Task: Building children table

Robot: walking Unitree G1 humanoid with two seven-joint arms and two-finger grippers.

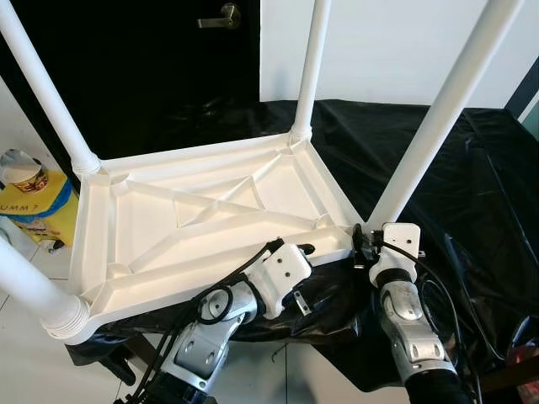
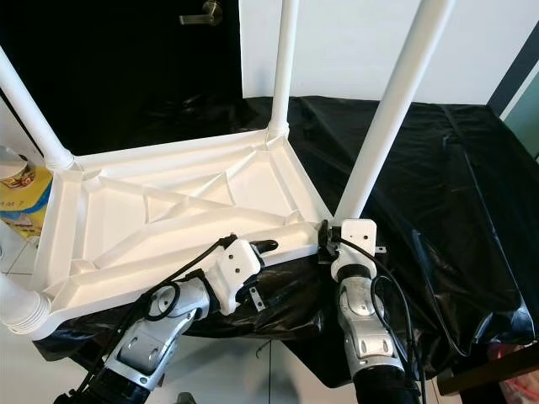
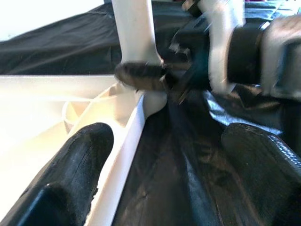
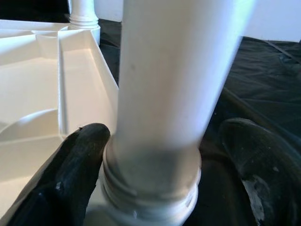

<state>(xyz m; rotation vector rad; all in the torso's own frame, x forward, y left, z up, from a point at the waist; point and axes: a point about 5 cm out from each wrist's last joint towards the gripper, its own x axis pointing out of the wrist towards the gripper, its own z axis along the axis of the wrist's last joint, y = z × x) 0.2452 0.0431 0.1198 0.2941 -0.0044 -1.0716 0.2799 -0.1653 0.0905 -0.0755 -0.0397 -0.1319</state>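
A bright room with a dark door, white wall and pale tiled floor.

Crinkled black plastic sheeting [image 1: 472,185] covers the table ahead. Behind it stands a black door [image 1: 152,59] with a brass lever handle [image 1: 221,17], beside a plain white wall [image 1: 379,50]. Glossy light floor tiles [image 1: 34,337] reflect daylight nearby.

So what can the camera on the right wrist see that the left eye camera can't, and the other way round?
The right wrist view shows the ribbed collar at the near leg's base, with one black finger touching it.

The left eye view takes in the upturned white tabletop, all four legs, the door handle, a paper cup and the left gripper.

Both show the near right leg and the black sheet.
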